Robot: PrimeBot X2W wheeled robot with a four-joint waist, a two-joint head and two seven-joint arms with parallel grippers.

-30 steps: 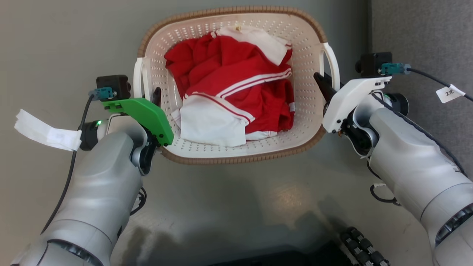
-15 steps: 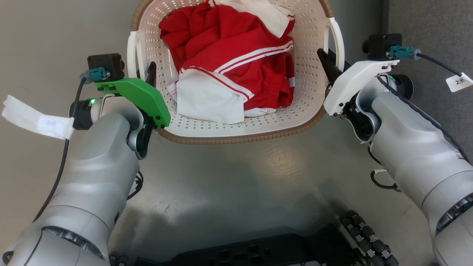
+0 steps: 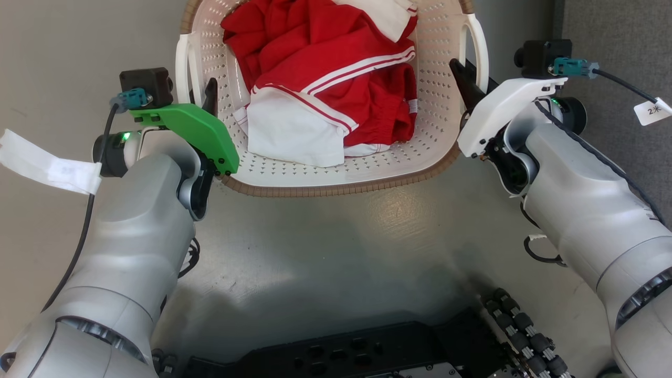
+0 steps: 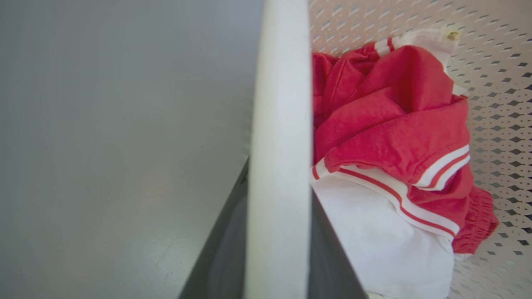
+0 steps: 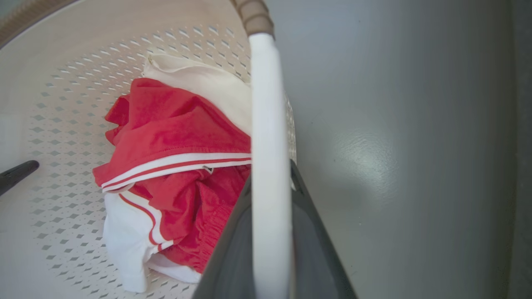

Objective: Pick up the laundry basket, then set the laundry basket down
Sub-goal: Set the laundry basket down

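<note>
The laundry basket (image 3: 325, 186) is cream-white and perforated with a brown woven rim, and its far end is cut off by the top edge of the head view. Red and white clothes (image 3: 336, 63) lie in it. My left gripper (image 3: 202, 98) is shut on the white left handle (image 3: 182, 68), with one dark finger inside the basket wall. My right gripper (image 3: 472, 76) is shut on the right handle (image 3: 480, 52). In the left wrist view the handle (image 4: 278, 124) runs up between the fingers of that gripper (image 4: 279, 182). The right wrist view shows the same with its handle (image 5: 268, 104) and gripper (image 5: 270, 174).
Smooth grey floor (image 3: 336, 252) lies under and before the basket. My black base (image 3: 367, 352) and a roller wheel (image 3: 525, 336) sit along the bottom edge. A darker grey carpeted strip (image 3: 619, 31) runs at the right. A white tag (image 3: 47, 165) hangs off the left wrist cable.
The whole head view has shifted: the basket and both grippers now sit higher in it and look slightly larger, and my base has come into view below. Both grips are unchanged.
</note>
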